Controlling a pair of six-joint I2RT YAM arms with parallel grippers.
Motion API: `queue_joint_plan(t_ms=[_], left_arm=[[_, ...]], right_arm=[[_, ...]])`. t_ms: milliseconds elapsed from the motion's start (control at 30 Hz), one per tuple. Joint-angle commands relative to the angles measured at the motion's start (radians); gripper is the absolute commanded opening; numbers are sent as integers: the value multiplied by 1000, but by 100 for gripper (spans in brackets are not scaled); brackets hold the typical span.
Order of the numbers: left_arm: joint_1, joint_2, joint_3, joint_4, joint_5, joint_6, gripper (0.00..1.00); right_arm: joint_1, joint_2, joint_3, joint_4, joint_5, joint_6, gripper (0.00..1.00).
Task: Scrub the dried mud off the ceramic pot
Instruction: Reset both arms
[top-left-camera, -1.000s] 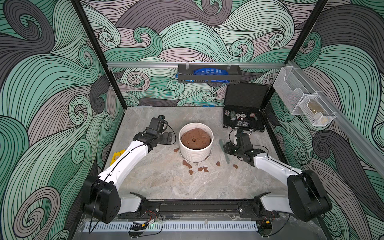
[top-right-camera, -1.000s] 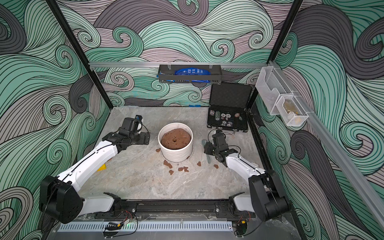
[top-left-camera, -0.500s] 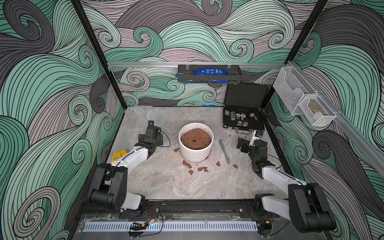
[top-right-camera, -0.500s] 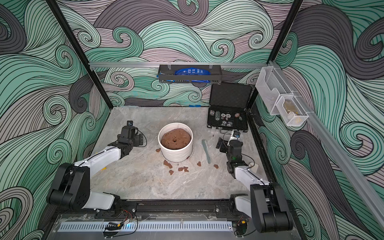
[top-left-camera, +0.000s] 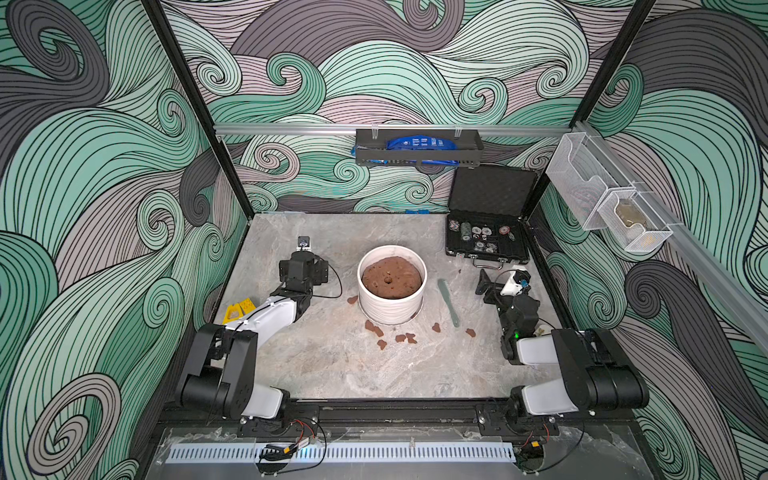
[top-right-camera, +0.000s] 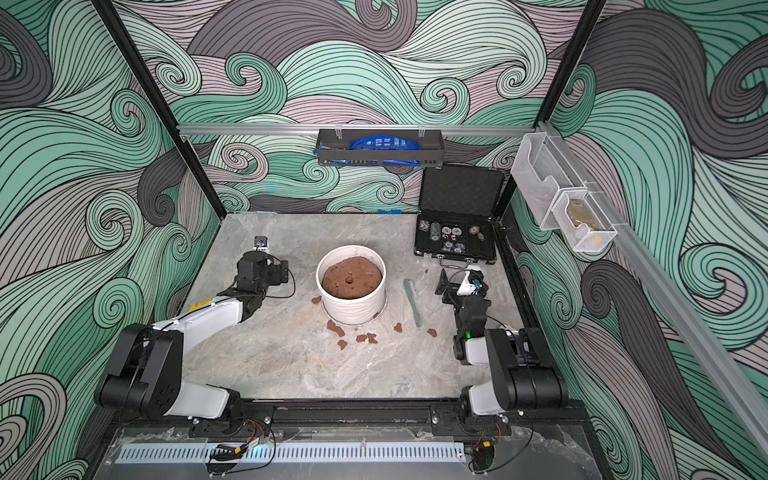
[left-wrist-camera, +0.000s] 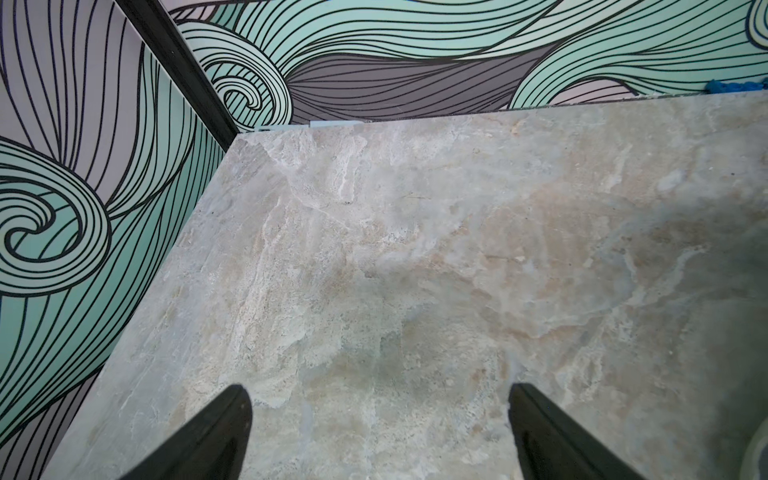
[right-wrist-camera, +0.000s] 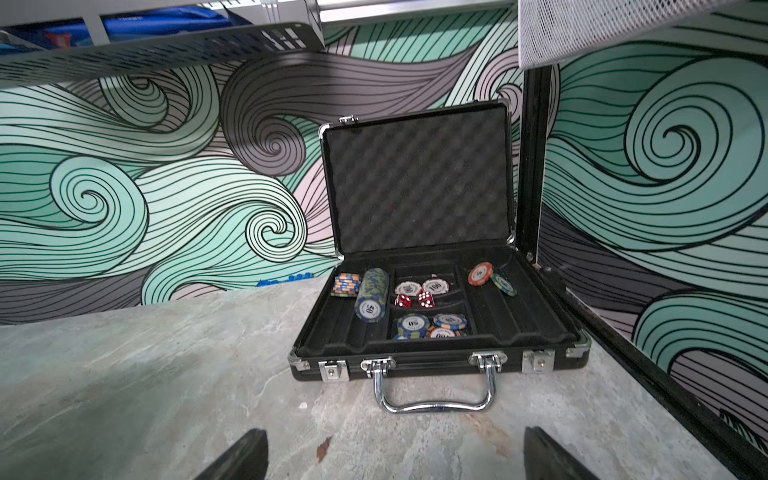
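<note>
Jaws apart, empty; brush (top-left-camera: 448, 302) released beside ceramic pot (top-left-camera: 390, 311).

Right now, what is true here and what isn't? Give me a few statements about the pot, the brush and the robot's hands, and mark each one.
1. The green brush lies on the table beside the ceramic pot, held by neither gripper. True.
2. The right gripper is shut on the brush. False: it is open and empty, facing the poker chip case.
3. Flakes of dried mud lie on the table near the pot's base. True.
4. The case's lid is closed. False: it stands open.
5. The left gripper is open. True.
</note>
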Motion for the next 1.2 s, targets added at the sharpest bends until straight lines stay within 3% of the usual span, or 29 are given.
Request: queue_joint_plan(t_ms=[0,467,633,767,933,1167], left_arm=[[5,-41,-23,32,30,28,99],[6,-113,-118,117,20,6,99],[6,-119,-118,50,10,-8,99],[6,-97,-141,91,-14,14,99],[6,-22,-119,84,-120,-49,99],[24,29,-88,56,-70,-56,99]], right_arm=[[-5,1,0,61,-10,-12,99],[-13,-15,-11,58,17,13,99],[-12,-13,-10,59,12,11,99],[-13,-7,-8,63,3,5,99],[-14,-5,-6,60,1,5,99],[-14,-4,-5,60,1,5,99]])
